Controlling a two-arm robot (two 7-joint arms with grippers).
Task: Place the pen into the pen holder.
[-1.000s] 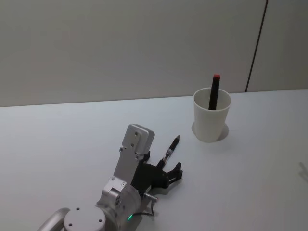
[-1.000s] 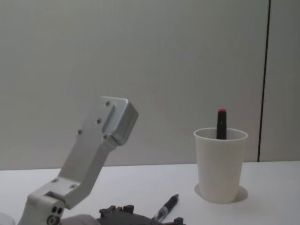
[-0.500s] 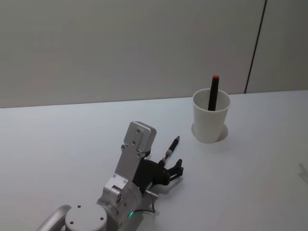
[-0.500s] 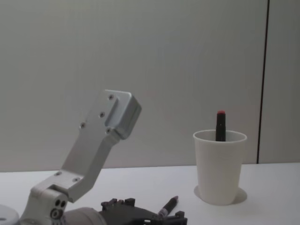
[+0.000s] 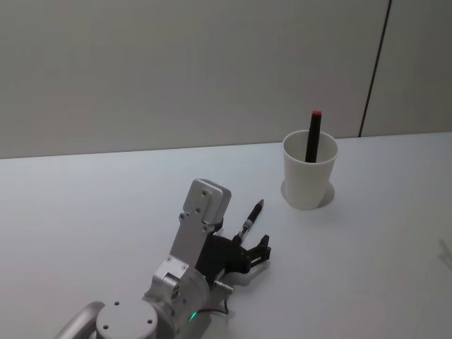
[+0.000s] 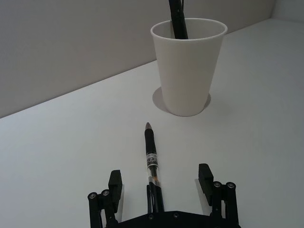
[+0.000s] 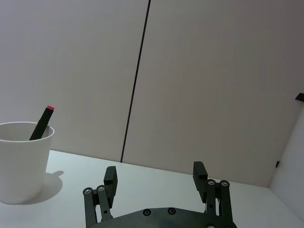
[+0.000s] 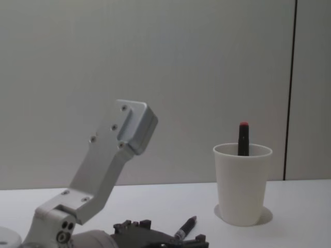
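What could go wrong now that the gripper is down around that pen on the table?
1. The pen lies flat on the table inside the open left gripper. Being thin, it might roll or slip as the gripper closes.
2. The pen holder looks like a light cup and already holds a red-tipped marker. The incoming pen could hit the marker or tip the cup.
The right gripper is open, away from the pen.

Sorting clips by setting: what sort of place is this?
Likely a robot test bench: bare white table, blank grey wall panels, with a pen holder and pen at the open left pincer.
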